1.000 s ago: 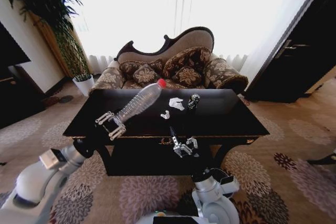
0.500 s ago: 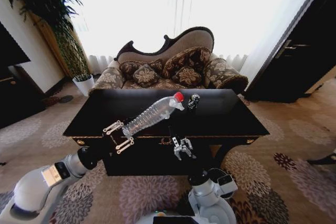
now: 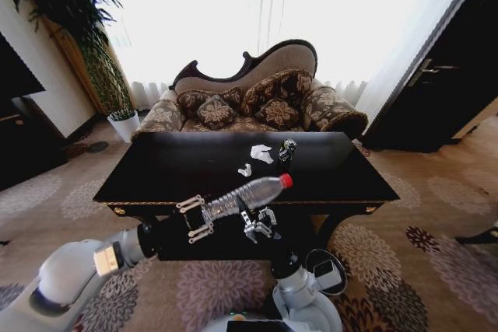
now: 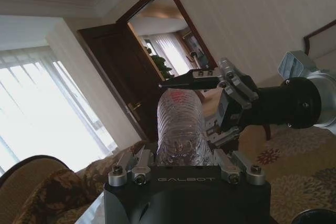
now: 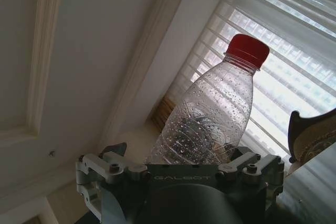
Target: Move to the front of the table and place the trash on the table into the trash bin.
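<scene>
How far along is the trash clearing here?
Done: the robot stands at the table front. In hand: the left tool holds the bottle lifted off the table, with the right tool just beneath it. Left: binning the bottle, then the paper scraps and can on the table; the trash bin sits by the base.

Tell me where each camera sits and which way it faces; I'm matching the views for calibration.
Head view: on the robot's head, facing forward and down at the glossy black wooden table; both arms show, the left hand holding the clear plastic bottle with red cap.
Left wrist view: on the left wrist, facing along the bottle toward the right hand and a dark door.
Right wrist view: on the right wrist, facing up past the bottle at white curtains.
Shared: all three show the bottle.
</scene>
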Available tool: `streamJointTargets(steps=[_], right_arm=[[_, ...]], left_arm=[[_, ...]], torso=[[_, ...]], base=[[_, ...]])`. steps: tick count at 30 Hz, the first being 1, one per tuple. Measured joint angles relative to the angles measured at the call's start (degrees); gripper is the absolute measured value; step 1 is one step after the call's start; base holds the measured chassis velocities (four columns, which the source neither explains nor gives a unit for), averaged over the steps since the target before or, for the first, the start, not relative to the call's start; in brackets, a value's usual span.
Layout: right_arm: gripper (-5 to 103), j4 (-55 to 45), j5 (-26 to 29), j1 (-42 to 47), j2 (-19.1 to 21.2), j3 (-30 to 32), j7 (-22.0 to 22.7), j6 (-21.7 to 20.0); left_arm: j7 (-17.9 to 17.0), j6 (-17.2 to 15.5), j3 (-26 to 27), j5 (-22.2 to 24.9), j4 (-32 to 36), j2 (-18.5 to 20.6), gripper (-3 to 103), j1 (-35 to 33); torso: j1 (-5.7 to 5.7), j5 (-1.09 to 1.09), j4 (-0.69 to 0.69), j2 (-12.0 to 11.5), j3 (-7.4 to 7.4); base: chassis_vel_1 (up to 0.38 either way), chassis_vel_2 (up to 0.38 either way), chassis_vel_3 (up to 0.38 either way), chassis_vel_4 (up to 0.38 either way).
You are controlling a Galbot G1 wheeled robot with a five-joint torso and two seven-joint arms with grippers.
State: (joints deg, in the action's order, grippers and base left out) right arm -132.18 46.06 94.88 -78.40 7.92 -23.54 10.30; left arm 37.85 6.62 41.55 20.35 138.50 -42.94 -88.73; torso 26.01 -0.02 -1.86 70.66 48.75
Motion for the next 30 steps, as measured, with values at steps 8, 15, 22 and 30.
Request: streamJointTargets(steps=[8, 15, 22, 30], right_arm=[[77, 0.5, -1.2, 0.1, -0.2, 0.2, -0.3, 0.7], [59, 0.7, -1.3, 0.1, -0.3, 0.1, -1.0, 0.9], [41, 0.9, -1.3, 0.1, -0.2, 0.4, -2.3, 1.2], [36, 1.2, -1.3, -0.1, 0.0, 0.4, -3.5, 1.5]], left_arm=[[0.6, 0.0, -1.2, -0.6, -0.8, 0.0, 40, 0.2], [0.9, 0.0, -1.1, -0.6, -0.9, 0.0, 37, 0.5], [1.6, 0.0, 0.6, -0.6, -0.4, -1.4, 37, -0.9], [2.9, 0.4, 3.3, -1.3, -0.1, -3.7, 55, -4.1]], torso=[[0.00, 0.00, 0.00, 0.0, 0.00], [0.00, 0.00, 0.00, 0.0, 0.00], [0.00, 0.01, 0.00, 0.0, 0.00], [0.00, 0.01, 0.01, 0.0, 0.00]], base=[[0.000, 0.000, 0.000, 0.000], [0.000, 0.000, 0.000, 0.000], [0.000, 0.000, 0.000, 0.000], [0.000, 0.000, 0.000, 0.000]])
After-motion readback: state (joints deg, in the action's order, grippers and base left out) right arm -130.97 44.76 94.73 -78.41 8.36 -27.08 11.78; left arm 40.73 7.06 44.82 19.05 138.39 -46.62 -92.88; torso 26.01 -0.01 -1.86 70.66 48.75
